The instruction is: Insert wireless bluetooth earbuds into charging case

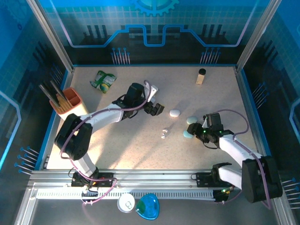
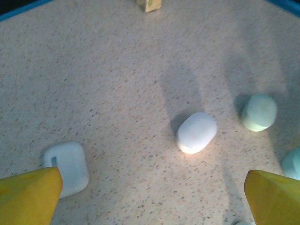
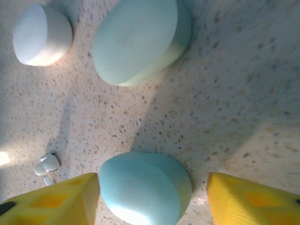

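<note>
The left jaws, at the end of the left arm (image 1: 112, 115), stand wide open and hold nothing. Their yellow fingertips (image 2: 28, 194) sit far apart over the speckled worktop (image 2: 117, 70). Ahead of them, roughly on the line midway between the two tips, lies a white pebble case (image 2: 197, 132), well clear of both. A white rounded-square case (image 2: 68, 166) with a small slot lies just beside one tip, at its inner edge; I cannot tell whether they touch. Farther ahead, toward the other tip, sits a pale teal case (image 2: 259, 111). A second teal case (image 2: 293, 164) lies nearer that same tip.

The right jaws, on the right arm (image 1: 234, 147), are partly open. The second teal case (image 3: 145, 187) lies between their yellow fingers (image 3: 253, 199). It sits against or very close to one finger, while a clear strip of worktop separates it from the other, so it is not clamped. Just ahead of these jaws rests the pale teal case (image 3: 140, 40), and beyond it, off to one side, the white pebble case (image 3: 42, 35).

The earbuds (image 3: 47, 166), tiny white pieces lying together on the worktop, are just outside the right jaws, beside the finger nearest the second teal case. From above, the earbuds (image 1: 164, 133) lie between the two arms' jaws, nearer the right ones and apart from every case.
</note>
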`<state>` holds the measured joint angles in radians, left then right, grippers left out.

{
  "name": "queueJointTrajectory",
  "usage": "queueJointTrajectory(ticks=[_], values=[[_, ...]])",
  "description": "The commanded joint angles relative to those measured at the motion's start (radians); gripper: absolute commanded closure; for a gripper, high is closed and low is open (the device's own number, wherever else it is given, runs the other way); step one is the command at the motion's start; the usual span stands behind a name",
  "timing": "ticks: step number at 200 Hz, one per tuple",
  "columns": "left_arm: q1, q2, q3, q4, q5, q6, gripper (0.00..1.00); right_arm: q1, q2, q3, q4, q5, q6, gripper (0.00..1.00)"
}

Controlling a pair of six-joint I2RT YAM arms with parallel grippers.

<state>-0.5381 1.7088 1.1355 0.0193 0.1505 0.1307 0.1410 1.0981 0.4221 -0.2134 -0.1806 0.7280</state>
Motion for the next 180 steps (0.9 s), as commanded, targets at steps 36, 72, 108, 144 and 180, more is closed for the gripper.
queueJointTrajectory(ticks=[36, 72, 108, 144, 180], values=[[0.009, 0.217, 0.358, -0.568, -0.193, 0.017, 0.03, 0.018, -0.139, 0.107, -0.168, 0.109, -0.096, 0.30], [0.009, 0.381, 0.581, -0.767, -0.301, -0.006, 0.10, 0.032, -0.170, 0.116, -0.174, 0.107, -0.094, 0.30], [0.014, 0.513, 0.754, -0.879, -0.330, -0.015, 0.14, 0.042, -0.184, 0.118, -0.169, 0.102, -0.084, 0.30], [0.038, 0.633, 0.900, -0.919, -0.319, -0.054, 0.22, 0.052, -0.194, 0.112, -0.168, 0.096, -0.080, 0.30], [0.040, 0.724, 1.015, -0.949, -0.300, -0.066, 0.22, 0.054, -0.214, 0.097, -0.166, 0.107, -0.072, 0.31]])
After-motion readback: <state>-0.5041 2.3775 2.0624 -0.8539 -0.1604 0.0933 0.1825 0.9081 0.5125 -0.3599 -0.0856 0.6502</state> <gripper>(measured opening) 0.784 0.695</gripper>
